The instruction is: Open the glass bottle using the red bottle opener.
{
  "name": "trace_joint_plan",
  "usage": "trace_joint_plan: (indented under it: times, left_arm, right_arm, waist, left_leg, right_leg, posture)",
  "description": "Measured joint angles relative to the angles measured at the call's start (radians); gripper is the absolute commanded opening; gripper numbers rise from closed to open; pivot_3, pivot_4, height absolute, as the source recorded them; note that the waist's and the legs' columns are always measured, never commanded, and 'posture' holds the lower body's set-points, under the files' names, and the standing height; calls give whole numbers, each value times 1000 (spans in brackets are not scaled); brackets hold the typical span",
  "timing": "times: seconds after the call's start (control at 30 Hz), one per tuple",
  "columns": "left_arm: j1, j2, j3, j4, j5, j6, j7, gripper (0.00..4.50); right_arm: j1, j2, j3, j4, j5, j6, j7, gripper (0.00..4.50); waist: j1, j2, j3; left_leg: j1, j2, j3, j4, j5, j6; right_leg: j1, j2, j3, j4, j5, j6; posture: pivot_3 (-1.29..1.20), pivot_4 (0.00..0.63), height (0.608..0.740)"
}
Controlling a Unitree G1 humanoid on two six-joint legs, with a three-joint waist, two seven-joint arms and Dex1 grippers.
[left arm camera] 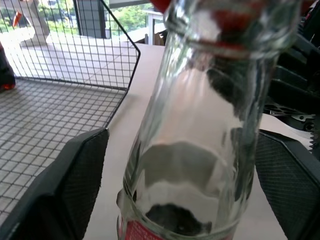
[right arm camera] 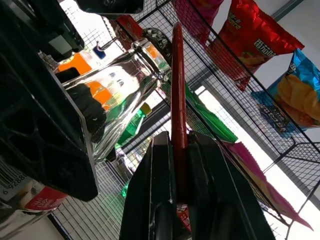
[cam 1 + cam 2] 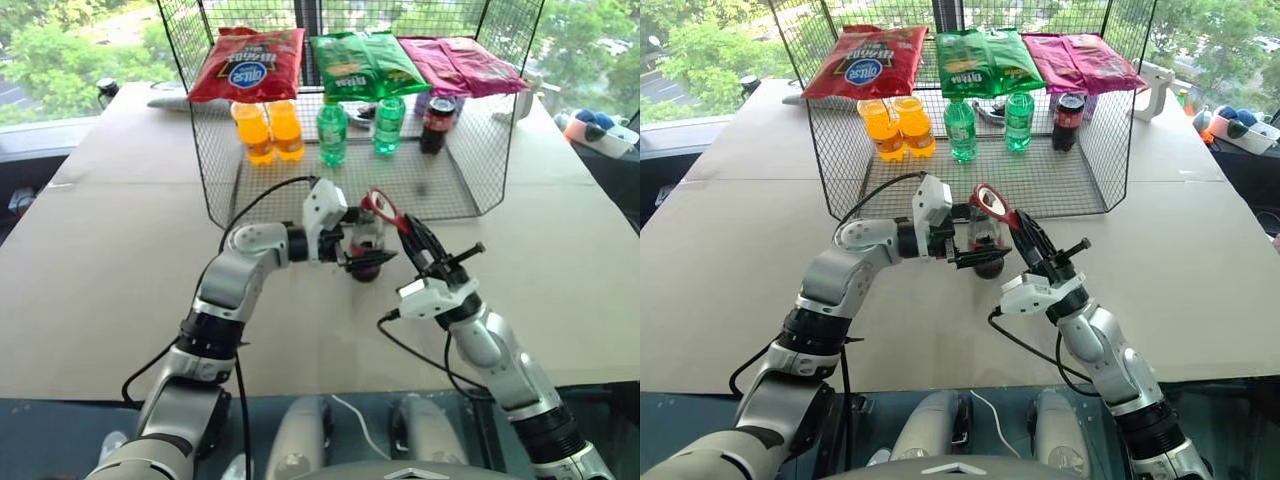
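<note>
Looking down over both arms, you see the glass bottle (image 3: 366, 250) standing on the bench (image 3: 120, 250) at frame centre, just in front of the wire basket (image 3: 460, 170). Your left tool (image 3: 357, 254) reaches in from the left with its fingers (image 1: 65, 195) spread on either side of the bottle's body; in the left wrist view there is a gap between each pad and the glass, so it is not gripping. Your right tool (image 3: 412, 232) comes up from the lower right and pinches the handle of the red bottle opener (image 3: 380, 208) between pressed-together fingers. The opener's loop head sits at the bottle's top, up against the cap end of the neck. Behind, the basket holds orange, green and dark drink bottles with snack bags across its top.
</note>
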Motion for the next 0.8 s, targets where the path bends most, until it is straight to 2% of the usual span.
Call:
trace_joint_plan:
  times: [0.07,0.1,0.17,0.23,0.27,0.3,0.8]
  left_arm:
    - [0,-2,4,0,-4,-2,8,4435]
    - [0,-3,9,0,-9,-2,10,4045]
    - [-1,-2,24,-1,-19,-1,13,3714]
    - [-2,2,26,-2,-25,2,9,3063]
    - [-2,2,25,-2,-30,3,5,2531]
    - [-2,2,25,-2,-31,4,5,2273]
    - [-2,1,24,-2,-34,5,7,2227]
  right_arm:
    - [-3,-2,-3,0,1,3,2,0]
    - [-3,-2,-4,0,2,4,2,0]
    - [-4,-2,-5,1,2,7,2,0]
    - [-8,-2,-6,1,2,11,3,0]
    - [-11,-2,-6,1,2,13,4,0]
    - [-12,-2,-6,2,2,13,5,0]
    - [-12,-6,-12,1,6,10,9,0]
  waist:
    - [0,0,0]
    - [0,0,0]
    - [0,0,0]
    - [0,0,0]
    - [-1,0,0]
    - [-1,0,0]
    - [-1,0,0]
  left_leg:
    - [0,0,0,0,0,0]
    - [0,0,0,0,0,0]
    - [0,0,0,0,0,0]
    - [0,0,0,0,0,0]
    - [0,0,0,0,0,0]
    - [0,0,0,0,0,0]
    - [0,0,0,0,0,0]
  right_leg:
    - [0,0,0,0,0,0]
    - [0,0,0,0,0,0]
    - [0,0,0,0,0,0]
    - [0,0,0,0,0,0]
    - [0,0,0,0,0,0]
    - [0,0,0,0,0,0]
    - [0,0,0,0,0,0]
  posture:
    - [0,150,740]
    - [0,150,740]
    - [0,150,740]
    - [0,150,740]
    - [0,150,740]
    - [0,150,740]
    - [0,150,740]
